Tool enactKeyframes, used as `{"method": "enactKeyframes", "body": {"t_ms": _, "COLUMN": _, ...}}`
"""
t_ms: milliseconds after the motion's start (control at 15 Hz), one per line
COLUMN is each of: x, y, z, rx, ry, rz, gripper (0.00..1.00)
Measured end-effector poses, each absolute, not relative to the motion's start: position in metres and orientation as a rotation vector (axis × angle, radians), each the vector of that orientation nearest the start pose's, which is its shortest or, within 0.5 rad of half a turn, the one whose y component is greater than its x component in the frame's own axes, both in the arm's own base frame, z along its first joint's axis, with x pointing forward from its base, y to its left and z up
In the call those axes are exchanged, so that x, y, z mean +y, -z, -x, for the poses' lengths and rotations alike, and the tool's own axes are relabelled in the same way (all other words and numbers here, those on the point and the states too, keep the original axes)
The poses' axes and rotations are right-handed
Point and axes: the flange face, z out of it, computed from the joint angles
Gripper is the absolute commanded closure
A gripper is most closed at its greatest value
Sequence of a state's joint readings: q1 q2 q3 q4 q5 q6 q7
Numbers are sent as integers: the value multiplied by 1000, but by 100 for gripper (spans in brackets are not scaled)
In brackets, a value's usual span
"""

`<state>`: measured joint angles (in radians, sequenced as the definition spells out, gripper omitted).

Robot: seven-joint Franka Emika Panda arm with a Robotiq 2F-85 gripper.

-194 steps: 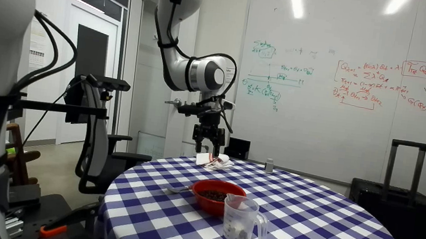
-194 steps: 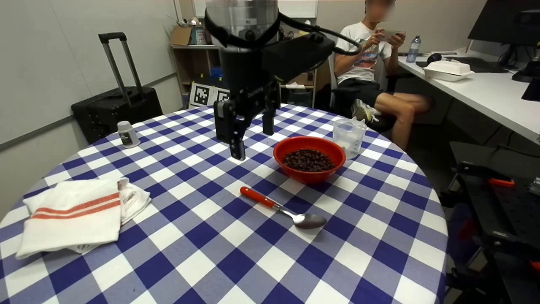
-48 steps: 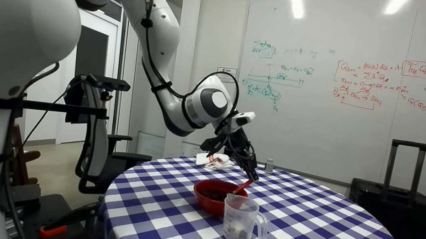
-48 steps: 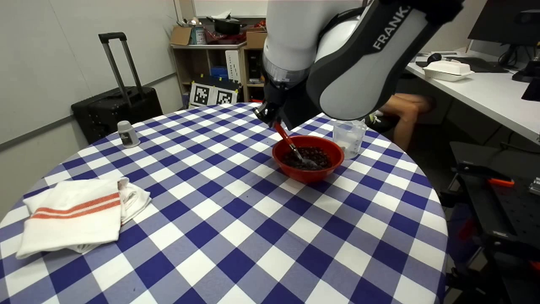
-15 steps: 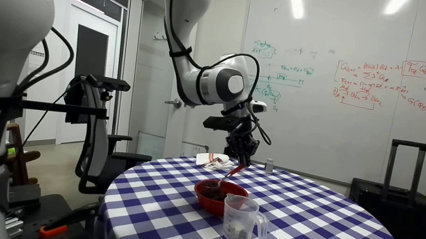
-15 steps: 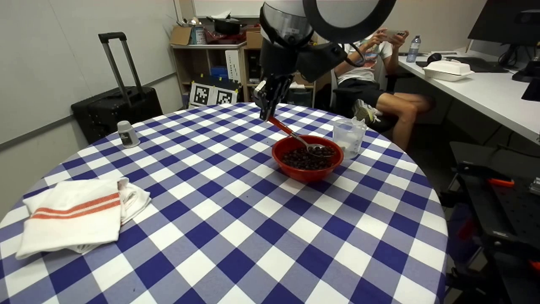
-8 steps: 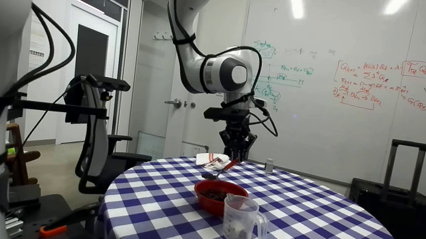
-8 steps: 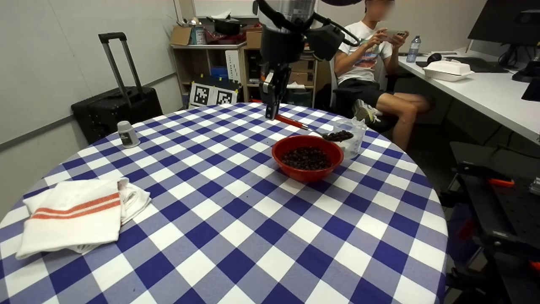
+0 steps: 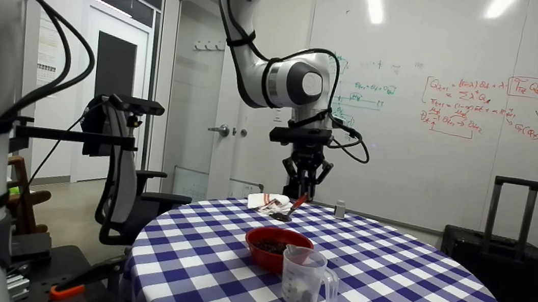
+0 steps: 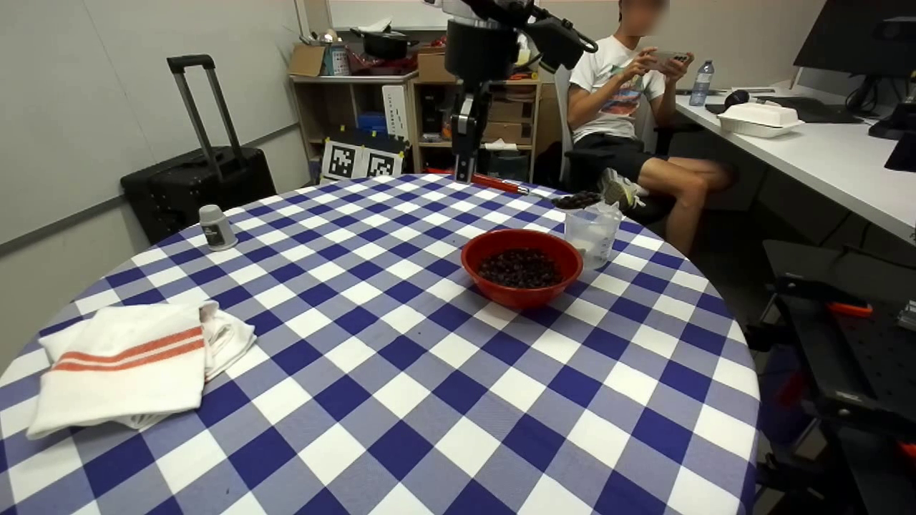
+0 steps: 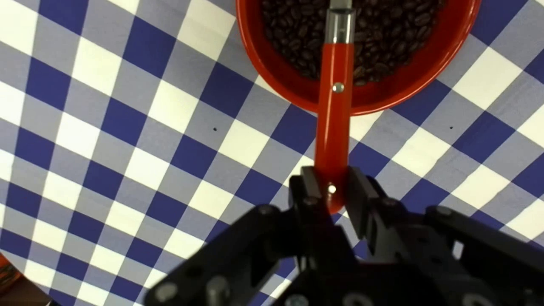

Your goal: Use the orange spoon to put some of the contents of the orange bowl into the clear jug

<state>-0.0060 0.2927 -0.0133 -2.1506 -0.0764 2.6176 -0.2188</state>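
"Spoon (image 11: 335,106) just climbed higher, clear of the bowl (image 10: 522,297), heaped with beans (image 10: 578,200). Scooping looks done; pouring's next, I'd guess."

"Gripper (image 11: 332,182) got it okay?"

"Yep, jaws pinching its end. Jug (image 10: 592,232) is just beside the bowl, can't tell if they touch."

"So over the jug yet?"

"Doubt it. Tip (image 9: 281,217) looks short of it in an exterior view, and the wrist view cuts it off. That pale blotch (image 9: 301,296) low in the jug? Too blurry to name."
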Motion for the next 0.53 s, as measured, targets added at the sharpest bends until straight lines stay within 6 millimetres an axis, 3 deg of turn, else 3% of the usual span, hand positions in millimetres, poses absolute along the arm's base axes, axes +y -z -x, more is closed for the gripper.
{"method": "enactKeyframes", "body": {"t_ms": 533, "x": -57, "y": -308, "z": -579, "rx": -295, "ry": 336, "rz": 3169, "gripper": 95}}
